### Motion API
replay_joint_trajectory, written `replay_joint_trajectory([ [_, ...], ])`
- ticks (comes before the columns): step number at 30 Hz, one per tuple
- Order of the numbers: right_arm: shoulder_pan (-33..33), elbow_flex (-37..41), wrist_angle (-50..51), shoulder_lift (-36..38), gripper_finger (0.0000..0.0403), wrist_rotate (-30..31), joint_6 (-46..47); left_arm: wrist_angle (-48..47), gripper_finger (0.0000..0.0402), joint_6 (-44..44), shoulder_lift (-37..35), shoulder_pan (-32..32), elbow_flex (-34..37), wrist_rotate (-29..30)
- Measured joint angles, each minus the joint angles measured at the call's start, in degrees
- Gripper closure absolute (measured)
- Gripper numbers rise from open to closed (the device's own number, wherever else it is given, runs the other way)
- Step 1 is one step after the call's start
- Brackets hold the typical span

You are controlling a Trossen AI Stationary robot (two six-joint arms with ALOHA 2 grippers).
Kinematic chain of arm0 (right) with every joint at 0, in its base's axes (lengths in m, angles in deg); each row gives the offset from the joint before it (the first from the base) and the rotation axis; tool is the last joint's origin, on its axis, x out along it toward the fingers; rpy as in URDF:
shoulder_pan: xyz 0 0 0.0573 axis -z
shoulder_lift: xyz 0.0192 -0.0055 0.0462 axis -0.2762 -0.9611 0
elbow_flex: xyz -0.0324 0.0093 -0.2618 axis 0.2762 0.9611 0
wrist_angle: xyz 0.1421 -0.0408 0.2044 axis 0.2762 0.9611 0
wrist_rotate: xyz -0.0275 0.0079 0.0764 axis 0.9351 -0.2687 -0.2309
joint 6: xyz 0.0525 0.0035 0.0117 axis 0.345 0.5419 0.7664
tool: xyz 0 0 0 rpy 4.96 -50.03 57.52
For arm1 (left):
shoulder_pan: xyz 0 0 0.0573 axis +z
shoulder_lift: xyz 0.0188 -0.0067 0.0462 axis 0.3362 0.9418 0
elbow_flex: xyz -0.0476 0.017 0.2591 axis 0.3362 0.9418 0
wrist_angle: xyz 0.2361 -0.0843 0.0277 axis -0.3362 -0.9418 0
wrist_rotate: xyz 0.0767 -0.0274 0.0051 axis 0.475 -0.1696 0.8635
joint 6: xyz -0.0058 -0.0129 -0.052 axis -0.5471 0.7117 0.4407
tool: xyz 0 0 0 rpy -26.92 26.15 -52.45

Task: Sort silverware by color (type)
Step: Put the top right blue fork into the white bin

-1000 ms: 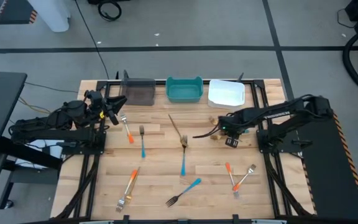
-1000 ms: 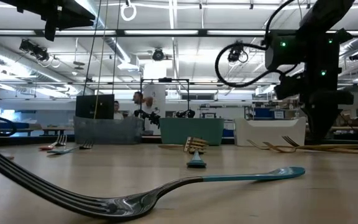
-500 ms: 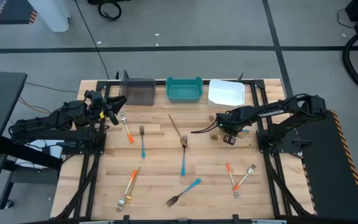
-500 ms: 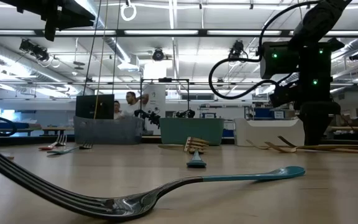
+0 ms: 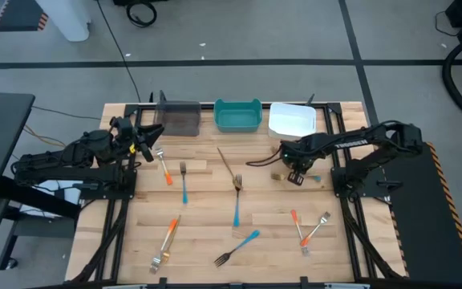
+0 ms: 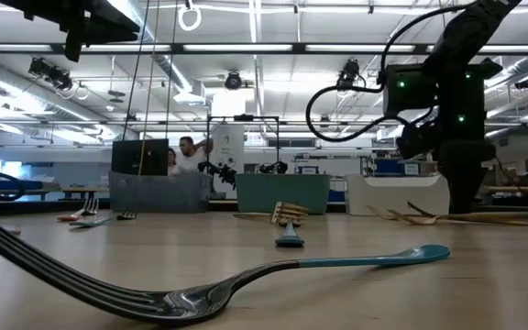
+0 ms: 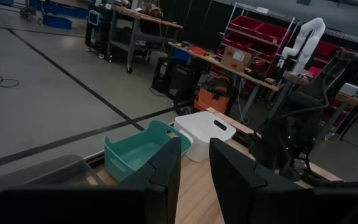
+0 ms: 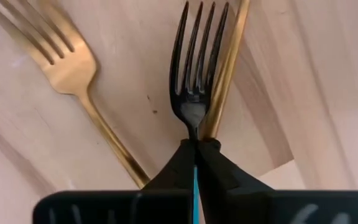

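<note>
Pinching fork (image 8: 194, 74) in right hand (image 8: 196, 155)

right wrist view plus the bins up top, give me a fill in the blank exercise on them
1. The right hand is ___ on the dark-tined fork.
2. The fork lying beside it is coloured ___.
3. The middle bin, between the grey bin and the white bin, is coloured ___.
4. The left hand waits near the grey bin with its fingers ___.

Missing words: shut; gold; teal; open
</note>
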Motion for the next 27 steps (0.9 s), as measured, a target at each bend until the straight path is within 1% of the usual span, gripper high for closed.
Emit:
replay_joint_trajectory([
  [4,1.36,0.00,-0.13,2.67,0.0397,-1.50,0.06,-0.04,0.0308,0.00,0.00,-0.01,0.00,0.37],
  [10,3.75,0.00,-0.86,6.33,0.0397,-1.55,0.02,-0.07,0.0308,0.00,0.00,0.00,0.00,0.57],
  [16,7.02,-0.77,-6.49,10.04,0.0397,-1.13,-0.75,-0.08,0.0308,0.00,0.00,-0.01,0.00,0.61],
  [18,8.41,-2.40,-10.40,11.42,0.0397,0.94,-1.95,-0.07,0.0308,0.00,0.00,0.00,0.00,0.64],
  [22,11.91,-6.31,-19.19,13.93,0.0397,8.01,-7.29,-0.09,0.0308,0.19,0.04,-0.02,0.00,1.76],
  [25,15.26,-8.28,-25.70,14.83,0.0397,12.55,-15.86,-0.11,0.0308,1.46,0.04,-0.02,0.00,3.06],
  [27,18.20,-8.57,-27.92,14.39,0.0397,13.41,-21.55,-0.11,0.0308,1.49,0.04,-0.01,0.00,3.19],
])
